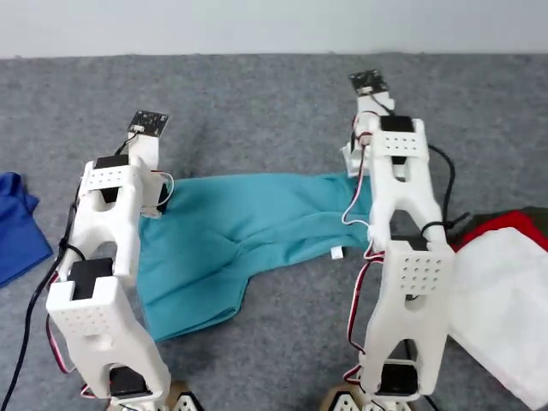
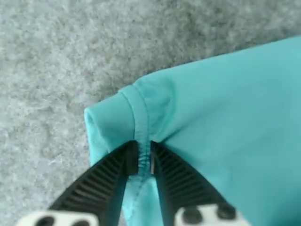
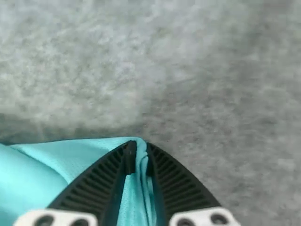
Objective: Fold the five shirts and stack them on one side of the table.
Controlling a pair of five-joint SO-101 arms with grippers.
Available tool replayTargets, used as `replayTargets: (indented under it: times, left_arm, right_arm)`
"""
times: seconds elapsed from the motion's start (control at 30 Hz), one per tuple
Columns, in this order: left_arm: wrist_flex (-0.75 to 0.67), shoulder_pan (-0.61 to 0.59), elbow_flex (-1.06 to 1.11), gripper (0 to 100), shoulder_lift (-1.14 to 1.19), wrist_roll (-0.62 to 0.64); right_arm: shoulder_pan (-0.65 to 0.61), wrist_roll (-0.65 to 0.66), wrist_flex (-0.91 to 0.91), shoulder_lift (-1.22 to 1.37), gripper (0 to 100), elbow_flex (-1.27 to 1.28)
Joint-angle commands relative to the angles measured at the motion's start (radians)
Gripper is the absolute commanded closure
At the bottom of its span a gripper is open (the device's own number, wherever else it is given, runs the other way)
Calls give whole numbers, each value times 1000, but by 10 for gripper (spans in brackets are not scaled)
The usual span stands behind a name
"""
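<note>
The teal, thin, smooth fabric shirt (image 1: 248,235) lies in the middle of the grey felt-covered desk (image 1: 257,103), spread flat between the two arms. The left gripper (image 2: 141,159) is clenched on a stitched hem corner of it, on the side toward the left edge of the desk. The right gripper (image 3: 137,157) is clamped on the opposite edge of the cloth, toward the right edge. I think the two pinches at opposite ends serve to hold this edge straight, so that it can be lifted and laid over as one clean fold.

A dark blue shirt (image 1: 15,231) rests at the left edge of the desk. A white cloth (image 1: 501,295) and a red one (image 1: 501,224) lie together at the right edge, probably waiting for their turn.
</note>
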Motion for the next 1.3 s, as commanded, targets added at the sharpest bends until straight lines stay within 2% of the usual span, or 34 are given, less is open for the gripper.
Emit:
replayTargets:
  times: [0.0, 0.3, 0.37, 0.43, 0.53, 0.73, 0.93, 1.1, 1.27]
  left_arm:
    - [-2, 3, -22, 949, -6, 11]
    - [-2, 3, -21, 949, -6, 11]
    - [-2, 3, -19, 949, -6, 11]
    - [-2, 3, -19, 949, -6, 11]
    - [-2, 3, -19, 949, -6, 11]
    - [-2, 3, -18, 949, -5, 11]
    - [-2, 3, -16, 949, -5, 14]
    - [-2, 3, -16, 949, -5, 15]
    - [-2, 3, -15, 949, -5, 15]
  right_arm:
    - [58, 12, -13, -8, 988, -44]
    - [105, 12, -51, 28, 977, -48]
    - [99, 12, -42, 30, 922, -48]
    - [90, 12, -10, 7, 827, -52]
    - [85, 12, 119, -61, 736, -118]
    - [82, 14, 435, -165, 735, -322]
    - [74, 12, 489, -70, 735, -282]
    - [21, 9, 619, -44, 735, -281]
    - [-10, 11, 622, -30, 736, -273]
